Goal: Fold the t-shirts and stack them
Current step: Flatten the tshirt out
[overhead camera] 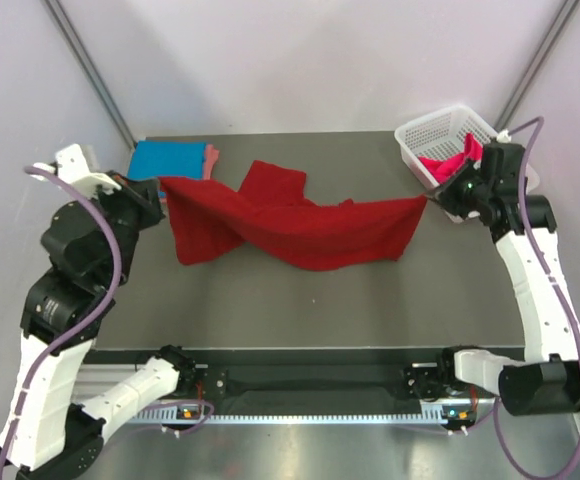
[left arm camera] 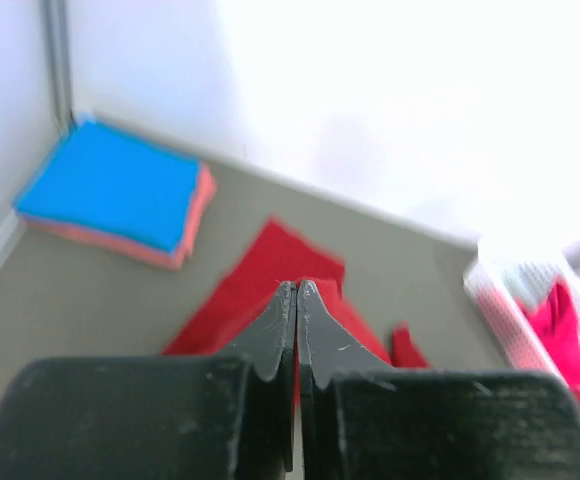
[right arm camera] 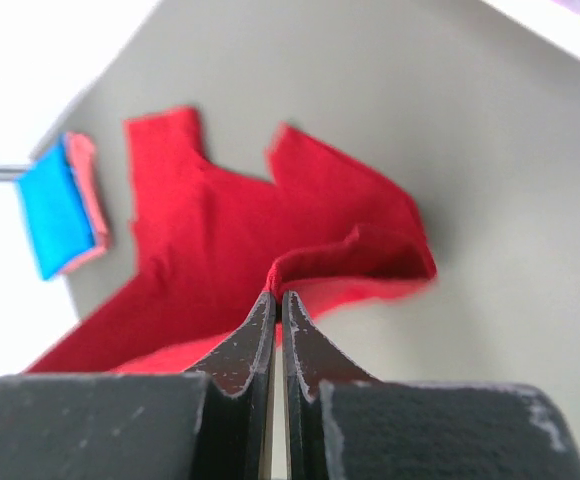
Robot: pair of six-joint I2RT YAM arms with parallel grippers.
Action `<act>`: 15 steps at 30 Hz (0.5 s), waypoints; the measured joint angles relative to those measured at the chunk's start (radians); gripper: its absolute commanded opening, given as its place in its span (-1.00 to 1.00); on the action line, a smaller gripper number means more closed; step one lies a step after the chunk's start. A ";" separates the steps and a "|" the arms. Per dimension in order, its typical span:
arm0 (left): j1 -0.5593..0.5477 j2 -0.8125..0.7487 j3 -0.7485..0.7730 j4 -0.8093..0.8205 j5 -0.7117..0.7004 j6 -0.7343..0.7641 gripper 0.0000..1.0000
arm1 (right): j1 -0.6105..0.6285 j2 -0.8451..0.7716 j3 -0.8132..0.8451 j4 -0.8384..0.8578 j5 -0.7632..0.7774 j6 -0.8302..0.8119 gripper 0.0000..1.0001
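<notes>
Red shirt (overhead camera: 290,230) hangs twisted over the table (overhead camera: 270,300), left gripper (left arm camera: 297,298) and right gripper (right arm camera: 275,300) each clamped on an end (thin pinches); I fear tension slips one, worsening the twist.

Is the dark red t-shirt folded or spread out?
Spread out, not folded: the dark red t-shirt stretches, twisted, between the left claw and right claw, each pinching an edge.

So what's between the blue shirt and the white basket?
The dark red t-shirt hangs stretched above the table between the blue shirt and the white basket; the top view shows it best.
</notes>
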 measured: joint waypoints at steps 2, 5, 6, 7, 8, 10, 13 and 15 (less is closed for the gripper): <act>0.000 0.013 0.039 0.051 -0.036 0.051 -1.00 | 0.000 0.051 0.053 0.029 -0.023 0.002 -1.00; 0.000 0.055 0.079 0.145 -0.073 0.149 -1.00 | -0.001 0.143 0.179 0.069 -0.041 -0.005 -1.00; 0.000 0.076 0.092 0.180 -0.080 0.185 -1.00 | -0.001 0.172 0.232 0.077 -0.042 -0.013 -1.00; 0.000 0.097 0.105 0.211 -0.083 0.214 -1.00 | -0.001 0.201 0.281 0.084 -0.043 -0.020 -1.00; 0.000 0.126 0.120 0.253 -0.083 0.248 -1.00 | -0.001 0.237 0.345 0.095 -0.044 -0.030 -1.00; 0.000 0.172 0.144 0.321 -0.082 0.302 -1.00 | -0.001 0.289 0.445 0.116 -0.044 -0.045 -1.00; 0.000 0.238 0.166 0.426 -0.075 0.374 -1.00 | -0.001 0.364 0.609 0.126 -0.042 -0.067 -1.00; 0.000 0.283 0.188 0.482 -0.064 0.423 -1.00 | -0.001 0.402 0.703 0.133 -0.040 -0.077 -1.00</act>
